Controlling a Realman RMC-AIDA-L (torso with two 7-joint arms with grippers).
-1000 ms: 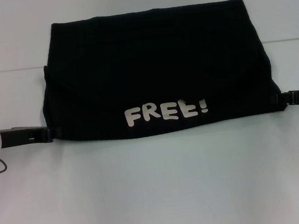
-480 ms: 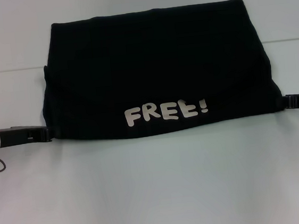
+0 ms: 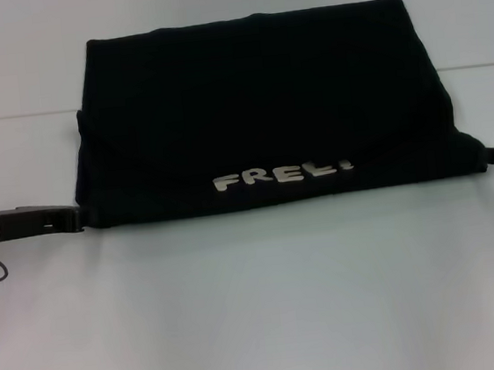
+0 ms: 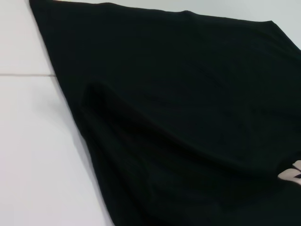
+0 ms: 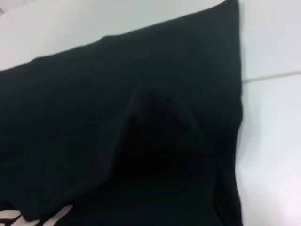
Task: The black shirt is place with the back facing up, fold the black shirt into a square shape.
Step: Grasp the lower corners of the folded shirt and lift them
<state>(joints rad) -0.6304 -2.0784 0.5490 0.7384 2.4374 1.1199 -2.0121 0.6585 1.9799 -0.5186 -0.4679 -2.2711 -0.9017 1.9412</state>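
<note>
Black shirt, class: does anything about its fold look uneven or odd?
The black shirt lies as a wide band, not yet square. Its near edge is lifted at both ends by the left gripper and right gripper, so the white lettering looks squashed.

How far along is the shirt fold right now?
Part done: the black shirt already lies as a wide folded band, with no sleeves showing. In hand: the left gripper and right gripper sit at its near corners, with the near edge bearing the white lettering raised. Left: laying that edge over, then narrowing the band to a square.
</note>
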